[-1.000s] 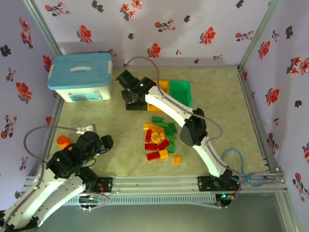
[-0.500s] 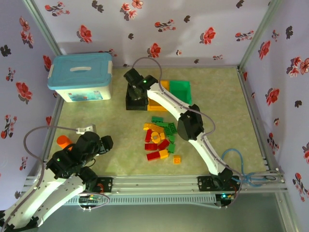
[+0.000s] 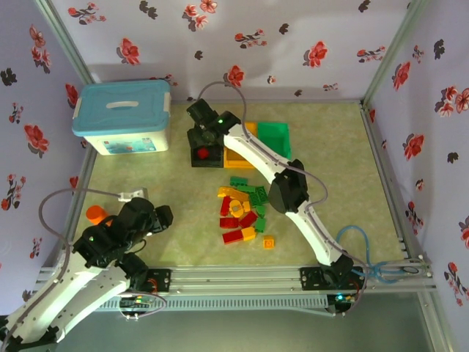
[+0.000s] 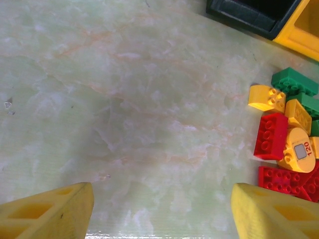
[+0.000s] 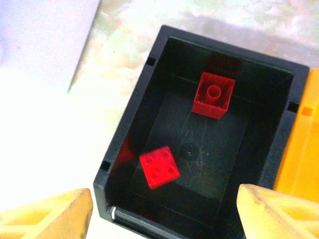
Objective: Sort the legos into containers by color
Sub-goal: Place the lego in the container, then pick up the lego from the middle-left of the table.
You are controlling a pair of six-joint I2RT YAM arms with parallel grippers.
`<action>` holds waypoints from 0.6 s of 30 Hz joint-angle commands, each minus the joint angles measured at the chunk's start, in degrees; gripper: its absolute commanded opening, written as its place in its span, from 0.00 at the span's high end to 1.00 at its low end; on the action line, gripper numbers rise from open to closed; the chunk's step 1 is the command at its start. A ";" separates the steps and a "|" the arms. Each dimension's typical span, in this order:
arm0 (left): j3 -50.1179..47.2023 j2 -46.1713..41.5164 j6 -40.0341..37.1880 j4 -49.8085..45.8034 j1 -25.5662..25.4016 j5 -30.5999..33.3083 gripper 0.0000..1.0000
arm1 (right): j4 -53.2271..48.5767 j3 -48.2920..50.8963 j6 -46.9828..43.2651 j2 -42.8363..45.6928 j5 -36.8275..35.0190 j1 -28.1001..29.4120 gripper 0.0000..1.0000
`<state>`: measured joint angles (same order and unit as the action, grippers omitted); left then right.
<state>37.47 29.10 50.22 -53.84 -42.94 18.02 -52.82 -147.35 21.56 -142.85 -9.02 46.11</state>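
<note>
The right tool [image 3: 206,138] hangs above the black bin [image 3: 196,163] at the far middle of the tabletop [image 3: 330,161]. In the right wrist view the right tool [image 5: 164,214] is released and empty, its yellow fingertips [image 5: 47,214] spread wide at either side of the black bin [image 5: 124,129]. Two red bricks lie on the bin's floor, well apart: one [image 5: 159,167] with four studs up toward 7 o'clock, the other [image 5: 213,94] tilted near the 1 o'clock wall. The orange-yellow bin [image 5: 299,149] touches the black one at its 3 o'clock side, and the green bin [image 3: 272,138] stands just beyond that in the top view. The pile of legos [image 3: 242,213], red, yellow and green mixed, sits mid-tabletop at 5 o'clock from the black bin, with one yellow brick [image 3: 269,241] lying apart at the pile's 4 o'clock. The left tool [image 3: 157,216] is at 9 o'clock from the pile; its wrist view shows the left tool [image 4: 159,214] released, empty, over bare tabletop, the pile [image 4: 289,134] at 3 o'clock. A white storage box [image 3: 122,117] stands at the 10 o'clock corner.
</note>
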 commanded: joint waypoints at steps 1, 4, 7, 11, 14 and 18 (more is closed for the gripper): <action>2.21 2.65 -2.67 3.15 -1.01 -1.92 0.27 | -1.19 -0.78 -0.27 7.45 -0.08 -0.12 0.24; 2.49 6.42 -4.35 6.23 -2.57 -4.06 0.27 | -0.57 5.20 -0.58 13.73 0.06 -0.06 0.24; 2.60 11.18 -5.45 10.21 -5.49 -5.60 0.27 | 3.25 18.04 -0.39 21.84 0.23 -0.07 0.24; 3.63 19.54 -7.44 15.88 -10.90 -7.10 0.27 | 10.79 38.91 0.12 34.42 -1.79 -0.17 0.23; 5.24 26.42 -9.18 18.47 -14.89 -8.20 0.27 | 13.57 50.23 0.95 42.85 -4.03 -0.43 0.23; 6.15 33.98 -9.85 21.89 -18.33 -11.08 0.26 | 15.00 62.90 1.86 51.93 -6.36 -0.99 0.22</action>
<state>41.89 59.75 42.63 -35.90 -59.61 9.91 -40.38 -90.26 21.69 -95.11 -12.08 45.91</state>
